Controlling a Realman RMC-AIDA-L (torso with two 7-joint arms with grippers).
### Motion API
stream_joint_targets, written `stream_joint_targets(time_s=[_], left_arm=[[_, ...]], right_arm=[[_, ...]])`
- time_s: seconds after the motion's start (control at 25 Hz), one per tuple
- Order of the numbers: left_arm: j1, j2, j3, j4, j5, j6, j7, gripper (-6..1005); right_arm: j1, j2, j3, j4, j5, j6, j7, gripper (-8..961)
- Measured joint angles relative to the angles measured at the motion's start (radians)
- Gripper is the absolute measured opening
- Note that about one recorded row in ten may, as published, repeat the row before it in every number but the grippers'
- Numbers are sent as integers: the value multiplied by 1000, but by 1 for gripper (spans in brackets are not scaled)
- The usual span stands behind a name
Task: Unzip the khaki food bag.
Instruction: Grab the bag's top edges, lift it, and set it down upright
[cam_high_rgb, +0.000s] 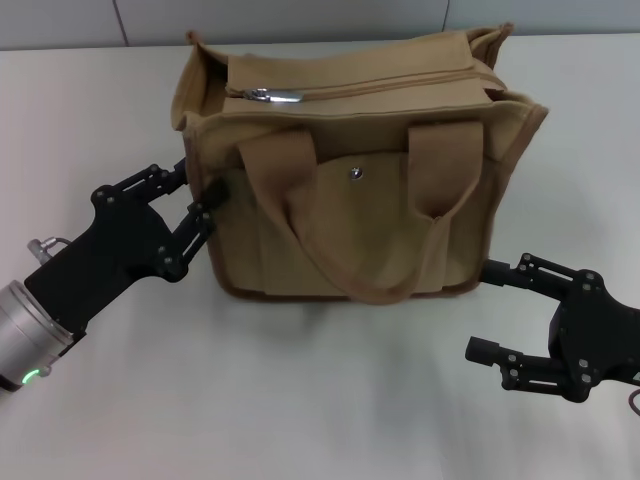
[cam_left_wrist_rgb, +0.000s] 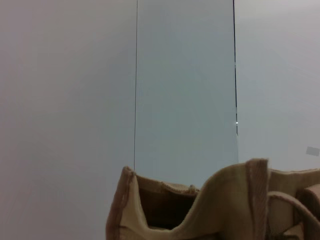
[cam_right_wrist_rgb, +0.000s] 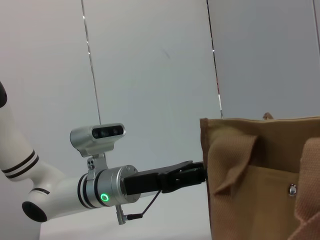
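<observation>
The khaki food bag (cam_high_rgb: 360, 210) stands upright in the middle of the table, handles hanging down its front. Its top zipper is closed, with the silver pull (cam_high_rgb: 272, 96) lying at the bag's left end. My left gripper (cam_high_rgb: 200, 180) is at the bag's left front corner, its fingers closing on the side fabric. It also shows in the right wrist view (cam_right_wrist_rgb: 197, 175), touching the bag's edge (cam_right_wrist_rgb: 260, 185). The left wrist view shows mostly the wall, with the bag's end flap (cam_left_wrist_rgb: 225, 200) at the bottom. My right gripper (cam_high_rgb: 482, 310) is open and empty, low by the bag's right front corner, not touching it.
The white table (cam_high_rgb: 300, 400) stretches in front of the bag and to both sides. A pale panelled wall (cam_left_wrist_rgb: 185, 75) stands behind. The left arm's wrist camera (cam_right_wrist_rgb: 97, 135) and silver forearm (cam_high_rgb: 25, 340) sit at the table's left.
</observation>
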Motion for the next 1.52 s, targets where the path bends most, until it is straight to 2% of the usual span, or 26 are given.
stream_joint_targets(time_s=[0.2, 0.32, 0.52, 0.72, 0.88, 1.0, 1.12, 1.36, 1.52], left_arm=[[-5, 0, 0, -6, -2, 4, 2, 418], [-5, 0, 0, -6, -5, 12, 3, 221], [-6, 0, 1, -5, -6, 54, 3, 79], [-16, 5, 1, 7, -6, 83, -3, 79], [-31, 7, 1, 39, -6, 134, -10, 79], [-44, 8, 2, 65, -6, 161, -28, 79], [-58, 8, 3, 79, -6, 181, -38, 79], [-91, 8, 22, 122, 0, 209, -51, 80], [-100, 9, 26, 146, -1, 229, -65, 80]], right_arm=[[-1, 0, 1, 0, 0, 0, 0, 802], [-1, 0, 2, 0, 2, 0, 0, 801], [-9, 0, 2, 0, 27, -3, -5, 800], [-40, 0, 1, 2, 148, -50, -5, 800], [-93, 2, 3, 53, 479, -96, -8, 799], [-104, 3, 3, 129, 737, -101, -11, 798], [-71, 5, -5, 178, 873, -100, -29, 798], [58, 6, -68, 186, 877, -77, -68, 796], [127, 5, -144, 172, 875, -3, -81, 796]])
